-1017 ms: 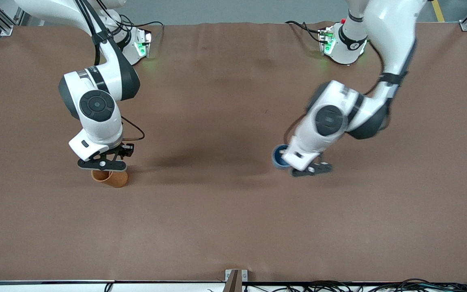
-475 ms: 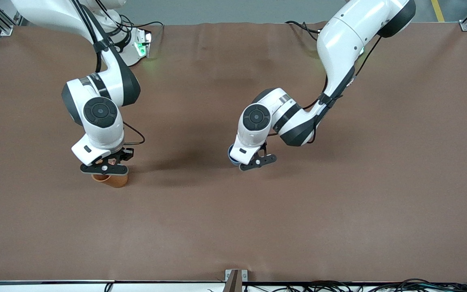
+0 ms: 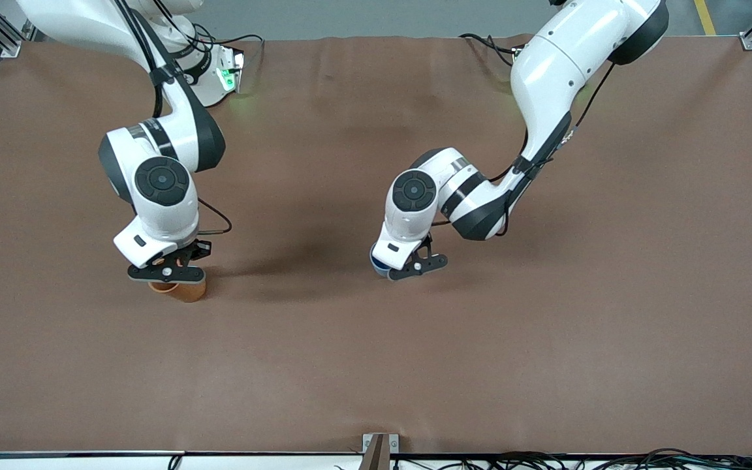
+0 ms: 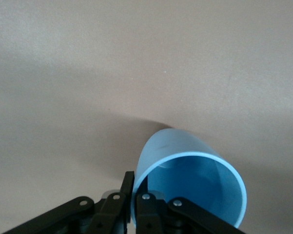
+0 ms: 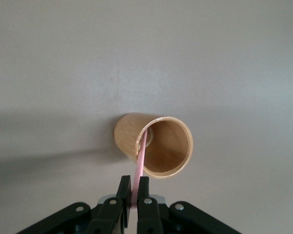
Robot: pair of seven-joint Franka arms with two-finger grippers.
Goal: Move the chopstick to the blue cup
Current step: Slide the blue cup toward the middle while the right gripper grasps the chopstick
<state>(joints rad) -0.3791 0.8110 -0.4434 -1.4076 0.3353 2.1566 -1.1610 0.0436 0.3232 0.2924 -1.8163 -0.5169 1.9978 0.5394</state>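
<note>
Front view, lower left of frame: right claw (image 3: 168,273) is hanging just over the orange-brown cup (image 3: 183,290), which is standing on the brown desk (image 3: 376,365) toward the right arm's end. Right wrist view is showing the fingers (image 5: 123,191) pressed together, clamped on the pink chopstick (image 5: 141,161); the stick is running from the claw (image 5: 134,195) up over the rim into the orange-brown cup (image 5: 161,146), its tip resting inside near the bottom. In front view the chopstick itself is hidden under the claw. Near mid-frame in front view, a bit right of center, left claw (image 3: 417,267) is sitting low over the desk w/ the blue cup (image 3: 376,262) peeking out at its side, only a sliver of blue showing. Left wrist view is making it clearer: left claw (image 4: 135,197) is pinched shut on the wall of the blue cup (image 4: 185,165), one finger (image 4: 127,187) outside the rim & the other inside; cup is looking tilted in that view, lighter blue interior facing the cam. The two cups are sitting well apart, blue one more toward the left arm's end.
</note>
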